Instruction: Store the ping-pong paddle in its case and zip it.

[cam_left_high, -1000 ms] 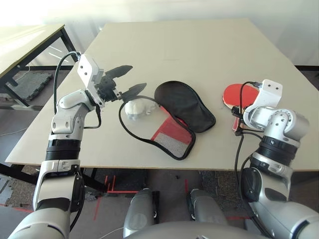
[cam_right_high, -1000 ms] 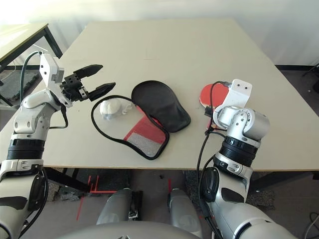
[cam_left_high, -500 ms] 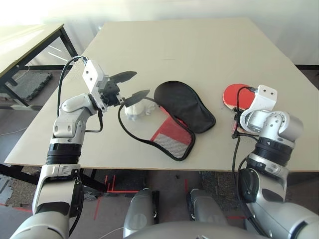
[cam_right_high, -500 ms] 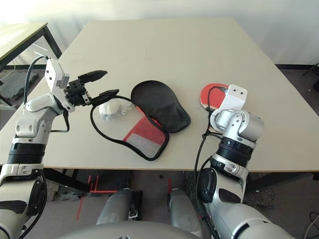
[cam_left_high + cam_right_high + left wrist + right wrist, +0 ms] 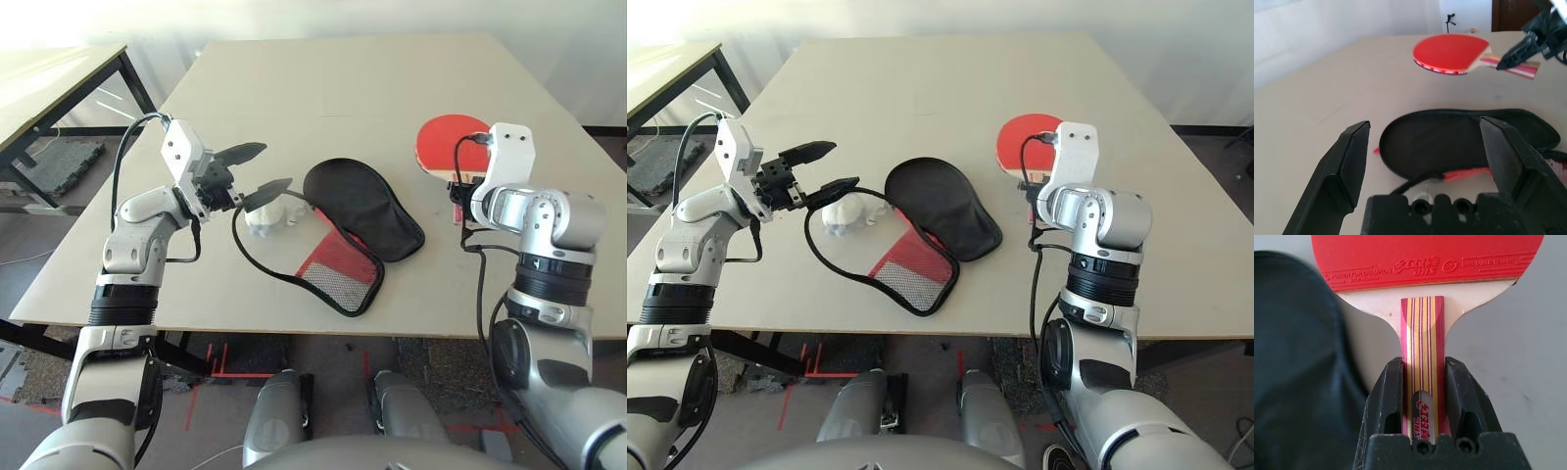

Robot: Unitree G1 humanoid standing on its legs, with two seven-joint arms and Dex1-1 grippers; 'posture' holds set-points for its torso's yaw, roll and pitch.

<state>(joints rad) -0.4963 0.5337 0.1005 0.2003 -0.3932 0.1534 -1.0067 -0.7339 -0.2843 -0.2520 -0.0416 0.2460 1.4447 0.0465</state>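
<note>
Ping-pong paddle [image 5: 1422,293] held by its handle in the closed right end effector [image 5: 1422,396], beside the open case [image 5: 343,220]; left end effector [image 5: 253,171] spread wide, empty.

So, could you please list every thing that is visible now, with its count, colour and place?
Ping-pong paddle: one, red face, striped wooden handle, held above the table's right part.
Case: one, black outside, red with mesh inside, lying open at the table's middle.
Plastic bag of ping-pong balls: one, whitish, beside the case's left edge.
Table: one, beige, under everything.
Second table: one, beige top, black legs, far left.
Left hand: one, black fingers, open above the bag of ping-pong balls.
Right hand: one, black, shut on the paddle's handle.
</note>
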